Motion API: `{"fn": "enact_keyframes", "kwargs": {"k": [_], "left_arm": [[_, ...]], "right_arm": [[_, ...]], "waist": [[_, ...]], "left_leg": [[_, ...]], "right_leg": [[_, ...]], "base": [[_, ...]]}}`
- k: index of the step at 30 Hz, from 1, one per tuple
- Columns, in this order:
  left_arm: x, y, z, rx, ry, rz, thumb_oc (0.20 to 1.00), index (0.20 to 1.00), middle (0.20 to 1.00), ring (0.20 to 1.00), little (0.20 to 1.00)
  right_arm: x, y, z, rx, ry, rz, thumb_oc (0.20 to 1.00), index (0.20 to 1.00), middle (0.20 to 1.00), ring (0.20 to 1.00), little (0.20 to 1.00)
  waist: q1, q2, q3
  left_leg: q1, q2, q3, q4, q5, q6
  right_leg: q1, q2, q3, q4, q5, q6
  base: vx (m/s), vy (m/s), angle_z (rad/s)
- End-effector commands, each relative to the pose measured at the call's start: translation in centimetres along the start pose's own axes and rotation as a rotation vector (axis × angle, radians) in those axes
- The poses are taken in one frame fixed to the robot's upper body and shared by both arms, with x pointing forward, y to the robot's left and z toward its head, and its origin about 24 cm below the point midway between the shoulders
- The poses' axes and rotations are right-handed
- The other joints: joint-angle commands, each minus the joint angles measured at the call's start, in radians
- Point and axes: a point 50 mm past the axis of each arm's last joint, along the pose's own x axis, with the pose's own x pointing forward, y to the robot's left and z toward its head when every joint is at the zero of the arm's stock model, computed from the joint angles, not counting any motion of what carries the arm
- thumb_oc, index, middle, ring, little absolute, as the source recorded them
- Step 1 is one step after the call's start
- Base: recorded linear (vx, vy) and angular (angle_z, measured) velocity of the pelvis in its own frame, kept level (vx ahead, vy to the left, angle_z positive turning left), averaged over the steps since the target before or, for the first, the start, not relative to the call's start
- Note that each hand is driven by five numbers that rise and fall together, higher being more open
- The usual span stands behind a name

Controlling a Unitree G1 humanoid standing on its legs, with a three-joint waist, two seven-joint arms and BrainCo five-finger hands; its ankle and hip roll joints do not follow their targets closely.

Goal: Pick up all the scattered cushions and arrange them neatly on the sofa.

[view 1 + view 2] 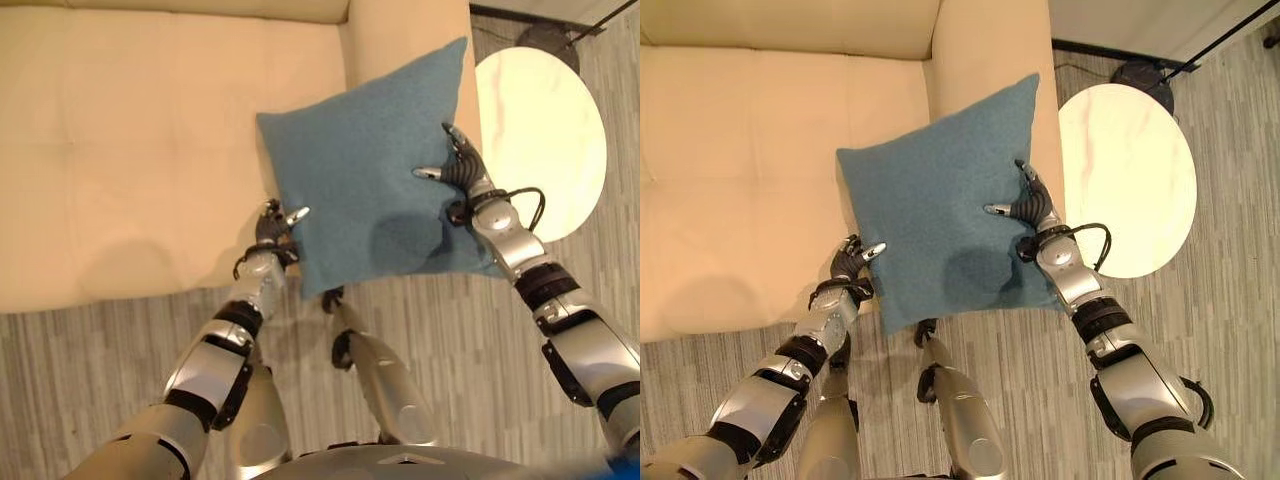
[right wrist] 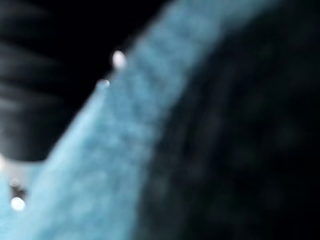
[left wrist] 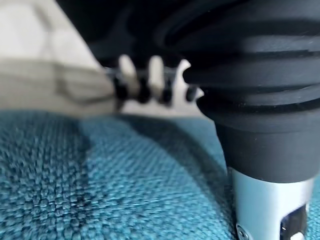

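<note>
Both hands (image 1: 278, 225) (image 1: 462, 165) open at blue cushion (image 1: 370, 170)

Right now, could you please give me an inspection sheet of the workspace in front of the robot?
Surface: cream sofa, seat bare; grey striped floor.
Job's things: one blue cushion resting between both hands, over the sofa's front edge and armrest.
Clutter: nothing seen.
Hands: left hand is open at the cushion's left edge; right hand is open at its right edge.
Cables: a thin cord on the floor by the stand base.
Surroundings: round white side table beside the armrest, with a dark stand base behind it.
</note>
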Motion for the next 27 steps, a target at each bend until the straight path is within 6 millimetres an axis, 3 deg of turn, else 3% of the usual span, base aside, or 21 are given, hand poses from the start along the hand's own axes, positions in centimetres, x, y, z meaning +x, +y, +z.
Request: {"fn": "enact_keyframes", "kwargs": {"k": [1, 4, 5, 12, 15, 16, 17, 18, 23, 27], "left_arm": [[0.4, -2.0, 2.2, -0.032, -0.063, -0.056, 1.000, 1.000, 1.000, 1.000, 1.000], [0.4, -3.3, 2.6, -0.081, -0.067, -0.084, 1.000, 1.000, 1.000, 1.000, 1.000], [-0.1, -5.3, 2.9, -0.161, -0.069, -0.128, 1.000, 1.000, 1.000, 1.000, 1.000], [-1.7, -10.1, 3.4, -0.288, -0.078, -0.251, 1.000, 1.000, 1.000, 1.000, 1.000], [-2.1, -10.8, 3.6, -0.311, -0.084, -0.280, 1.000, 1.000, 1.000, 1.000, 1.000], [-2.2, -11.2, 3.8, -0.322, -0.087, -0.289, 0.784, 0.784, 0.784, 0.784, 0.784], [-2.3, -11.5, 4.0, -0.332, -0.093, -0.301, 0.598, 0.598, 0.598, 0.598, 0.598], [-2.6, -12.0, 4.5, -0.352, -0.108, -0.327, 0.200, 0.200, 0.200, 0.200, 0.200], [-2.7, -11.5, 4.9, -0.404, -0.130, -0.320, 0.200, 0.200, 0.200, 0.200, 0.200], [-3.1, -10.6, 3.2, -0.453, -0.095, -0.292, 0.200, 0.200, 0.200, 0.200, 0.200]], "right_arm": [[0.1, 1.7, 0.5, -0.012, -0.024, 0.053, 1.000, 1.000, 1.000, 1.000, 1.000], [0.3, 2.1, 0.9, 0.010, -0.029, 0.047, 1.000, 1.000, 1.000, 1.000, 1.000], [0.3, 2.9, 1.2, 0.038, -0.034, 0.050, 1.000, 1.000, 1.000, 1.000, 1.000], [0.0, 5.8, 1.1, 0.036, -0.010, 0.101, 1.000, 1.000, 1.000, 1.000, 1.000], [-0.2, 6.4, 0.7, 0.026, 0.010, 0.117, 1.000, 1.000, 1.000, 1.000, 1.000], [-0.2, 6.6, 0.6, 0.027, 0.016, 0.122, 0.730, 0.730, 0.730, 0.730, 0.730], [-0.3, 6.9, 0.4, 0.029, 0.025, 0.133, 0.539, 0.539, 0.539, 0.539, 0.539], [-0.5, 7.4, -0.1, 0.009, 0.042, 0.155, 0.200, 0.200, 0.200, 0.200, 0.200], [-1.0, 7.4, -1.0, 0.003, 0.069, 0.159, 0.200, 0.200, 0.200, 0.200, 0.200], [-2.5, 6.7, -3.6, 0.025, 0.146, 0.131, 0.200, 0.200, 0.200, 0.200, 0.200]], "waist": [[0.016, -0.029, 0.001], [0.008, -0.031, -0.001], [0.001, -0.030, -0.002], [-0.002, -0.016, -0.006], [-0.002, -0.007, -0.006], [-0.001, -0.002, -0.006], [0.000, 0.001, -0.007], [0.003, 0.015, -0.009], [0.008, 0.039, -0.025], [0.017, 0.083, -0.049]], "left_leg": [[-0.017, -0.010, -0.009, -0.009, 0.042, -0.023], [-0.029, -0.008, -0.011, -0.011, 0.042, -0.026], [-0.033, -0.007, -0.010, -0.011, 0.040, -0.027], [-0.012, -0.010, -0.006, -0.011, 0.030, -0.028], [-0.007, -0.011, -0.005, -0.011, 0.029, -0.031], [-0.006, -0.011, -0.005, -0.011, 0.030, -0.032], [-0.005, -0.012, -0.006, -0.011, 0.030, -0.033], [0.001, -0.013, -0.008, -0.011, 0.030, -0.035], [0.021, -0.015, -0.005, -0.011, 0.028, -0.037], [0.060, -0.024, -0.007, -0.011, 0.023, -0.039]], "right_leg": [[0.000, -0.060, 0.016, 0.101, -0.071, 0.127], [-0.016, -0.057, 0.017, 0.101, -0.072, 0.125], [-0.022, -0.054, 0.020, 0.100, -0.071, 0.124], [-0.007, -0.050, 0.029, 0.086, -0.067, 0.125], [0.001, -0.050, 0.028, 0.079, -0.067, 0.127], [0.004, -0.051, 0.027, 0.077, -0.067, 0.127], [0.008, -0.052, 0.026, 0.075, -0.066, 0.128], [0.014, -0.054, 0.024, 0.072, -0.067, 0.128], [0.040, -0.052, 0.027, 0.058, -0.067, 0.131], [0.093, -0.057, 0.016, 0.053, -0.081, 0.128]], "base": [[0.02, -0.037, 0.10], [0.03, -0.027, 0.05], [0.03, -0.034, 0.00], [0.01, -0.009, -0.01], [0.00, -0.005, -0.02], [0.00, 0.000, 0.00], [0.00, 0.000, 0.00], [-0.01, -0.005, 0.03], [0.00, -0.002, 0.02], [0.00, 0.000, 0.00]]}}
